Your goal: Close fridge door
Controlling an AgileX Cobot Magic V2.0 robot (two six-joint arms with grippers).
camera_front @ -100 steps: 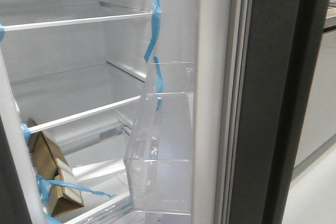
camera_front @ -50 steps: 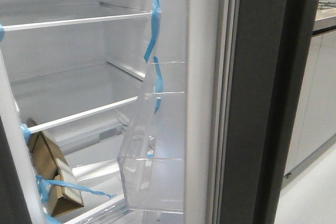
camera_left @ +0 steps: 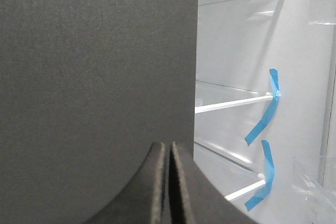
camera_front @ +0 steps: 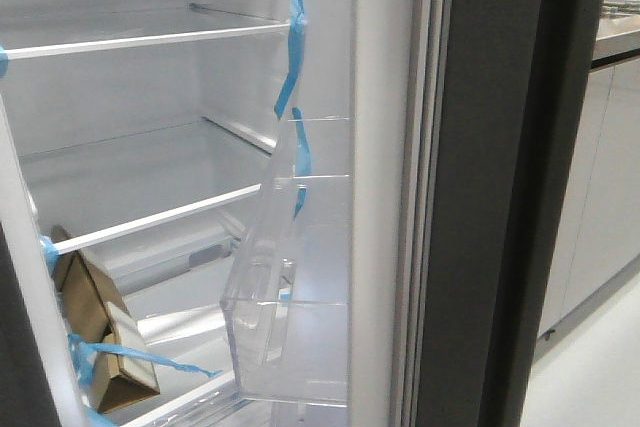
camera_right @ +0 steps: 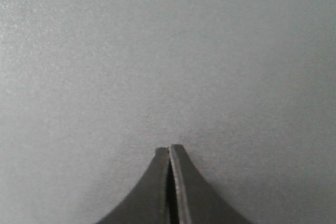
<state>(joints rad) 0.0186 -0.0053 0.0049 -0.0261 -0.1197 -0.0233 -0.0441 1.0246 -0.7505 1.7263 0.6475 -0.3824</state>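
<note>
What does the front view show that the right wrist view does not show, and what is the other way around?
Only the front view shows the open fridge interior: white shelves, a clear door bin, blue tape strips and a brown carton low on the left, plus pale cabinet doors at the right. Only the right wrist view shows the right gripper, its fingers pressed shut, up against a plain grey surface. Both appear to share the fridge door: in the front view it is seen edge-on, and in the wrist view its matte face seems to fill the picture.

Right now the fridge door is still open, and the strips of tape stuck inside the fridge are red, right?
Nearly. The fridge door is open, but the tape strips are blue, not red. The front view shows them hanging by the shelves, and the left wrist view shows them too.
</note>
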